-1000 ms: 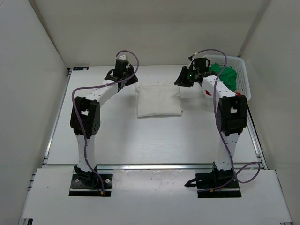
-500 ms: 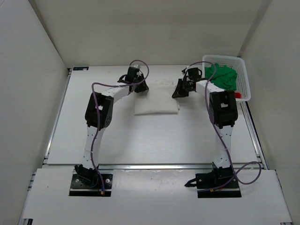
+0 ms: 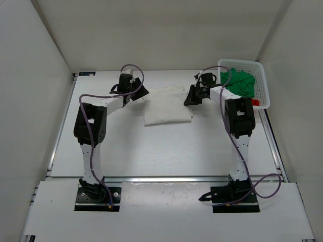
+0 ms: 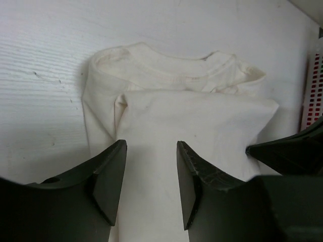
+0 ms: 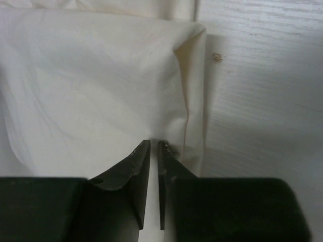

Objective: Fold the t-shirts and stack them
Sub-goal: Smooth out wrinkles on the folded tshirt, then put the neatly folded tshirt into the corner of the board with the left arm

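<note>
The white t-shirt [image 3: 168,107] lies folded into a flat oblong on the table [image 3: 151,151], toward 12 o'clock from the table's middle, with its collar on the far edge. Half a second ago the left hand [image 3: 142,94] sat over the shirt's 10 o'clock corner. It has since drawn back toward 9 o'clock and is just off that corner, which leaves more of the collar end uncovered. The shirt and the right hand [image 3: 187,99] sit as they did then.

In the left wrist view the near part of the shirt is cut off behind the fingers [image 4: 108,176]. In the right wrist view the cloth under the fingertips [image 5: 141,157] is hidden.

The left hand's fingers stand apart, with cloth showing in the gap and nothing gripped. The right hand rests at the shirt's 3 o'clock edge with its fingers drawn together to a thin slit over the folded border. Whether any cloth is pinched there cannot be told.

At 2 o'clock on the table a white basket [image 3: 263,85] holds the crumpled green t-shirt [image 3: 241,83]. A scrap of the red t-shirt [image 3: 256,102] shows at the basket's near end.
</note>
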`<state>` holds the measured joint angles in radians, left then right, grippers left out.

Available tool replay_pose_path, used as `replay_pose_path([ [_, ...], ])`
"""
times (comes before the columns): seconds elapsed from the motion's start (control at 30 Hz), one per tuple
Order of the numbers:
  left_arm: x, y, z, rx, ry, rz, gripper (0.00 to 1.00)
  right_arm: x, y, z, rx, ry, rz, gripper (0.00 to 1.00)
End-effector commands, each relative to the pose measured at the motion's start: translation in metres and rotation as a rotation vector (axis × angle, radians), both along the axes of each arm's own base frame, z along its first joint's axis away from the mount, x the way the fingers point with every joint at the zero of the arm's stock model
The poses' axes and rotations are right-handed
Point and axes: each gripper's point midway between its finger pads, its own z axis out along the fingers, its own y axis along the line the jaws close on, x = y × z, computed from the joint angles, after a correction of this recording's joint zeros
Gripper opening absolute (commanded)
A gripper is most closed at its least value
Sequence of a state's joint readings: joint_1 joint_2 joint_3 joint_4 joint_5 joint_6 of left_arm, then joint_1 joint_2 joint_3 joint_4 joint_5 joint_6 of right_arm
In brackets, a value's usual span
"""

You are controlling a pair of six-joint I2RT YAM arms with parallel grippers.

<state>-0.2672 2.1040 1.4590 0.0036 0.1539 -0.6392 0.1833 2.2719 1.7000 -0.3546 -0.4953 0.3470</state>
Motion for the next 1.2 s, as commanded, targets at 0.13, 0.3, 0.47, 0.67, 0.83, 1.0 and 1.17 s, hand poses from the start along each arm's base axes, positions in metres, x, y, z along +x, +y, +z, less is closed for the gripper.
replay_pose_path([
  [0.13, -0.024, 0.043, 0.014, 0.100, -0.039, 0.066, 0.67, -0.010, 0.040, 0.096, 0.065, -0.182, 0.073, 0.40],
  [0.3, -0.050, 0.030, -0.010, 0.132, 0.014, -0.025, 0.85, -0.042, 0.055, 0.136, 0.106, -0.271, 0.056, 0.52],
  [0.47, -0.066, 0.014, -0.034, 0.128, 0.086, -0.077, 0.85, -0.081, 0.057, 0.151, 0.179, -0.302, 0.049, 0.53],
  [0.67, -0.059, -0.011, -0.053, 0.073, 0.127, -0.108, 0.38, -0.110, 0.055, 0.172, 0.225, -0.349, 0.058, 0.54],
  [0.83, -0.029, -0.043, -0.038, 0.052, 0.103, -0.156, 0.09, -0.115, 0.060, 0.169, 0.223, -0.357, 0.091, 0.53],
  [1.0, 0.013, -0.043, 0.002, 0.057, 0.036, -0.127, 0.00, -0.114, 0.056, 0.154, 0.216, -0.326, 0.092, 0.53],
  [1.17, 0.044, 0.054, 0.035, 0.073, 0.004, 0.048, 0.00, -0.109, 0.058, 0.147, 0.236, -0.321, 0.105, 0.52],
])
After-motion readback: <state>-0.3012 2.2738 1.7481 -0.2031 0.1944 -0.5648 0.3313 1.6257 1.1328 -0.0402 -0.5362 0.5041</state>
